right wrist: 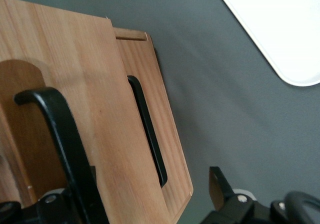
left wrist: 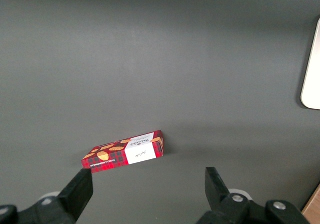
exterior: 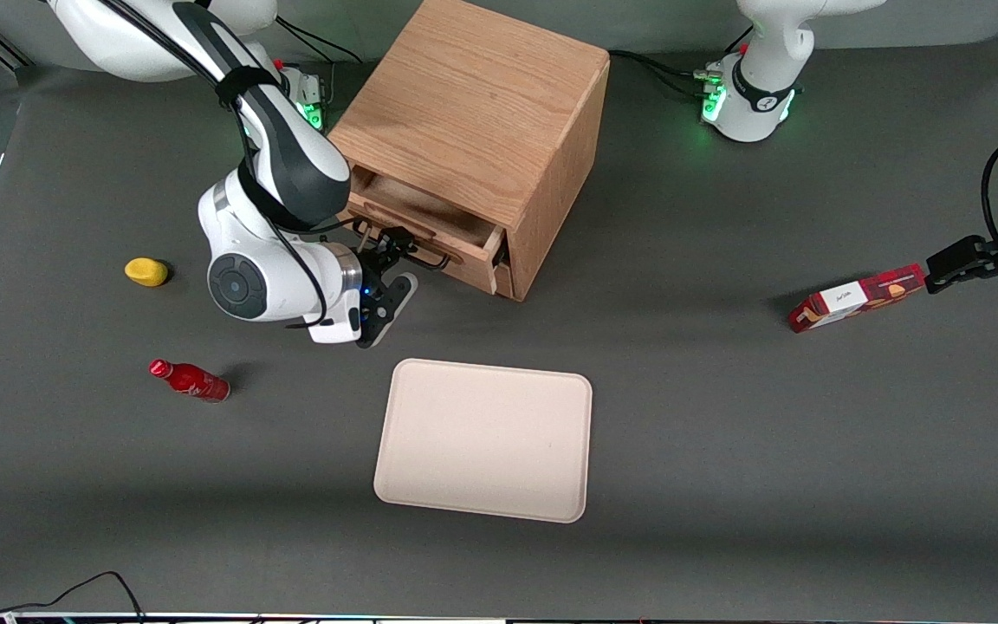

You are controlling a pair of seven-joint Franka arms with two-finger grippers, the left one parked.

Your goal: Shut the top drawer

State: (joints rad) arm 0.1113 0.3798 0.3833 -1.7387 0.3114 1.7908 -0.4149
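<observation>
- The top drawer [exterior: 430, 221], a shallow light oak box, stands pulled partly out of its cabinet.
- Its thin black wire handle [right wrist: 62, 139] sits right at the tool [exterior: 386, 290], whose fingers are spread.

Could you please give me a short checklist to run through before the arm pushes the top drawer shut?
1. Top drawer pulled out of the cabinet and needing closing: ok.
2. Pincer in front of the drawer, close to its black handle: ok.
3. Pincer fingers apart, holding nothing: ok.
4. Lower drawer shut and untouched: ok.
5. Nothing sticking up from the drawer to block it: cannot tell, interior partly hidden.
6. Tray clear of the arm, nearer the front camera: ok.
</observation>
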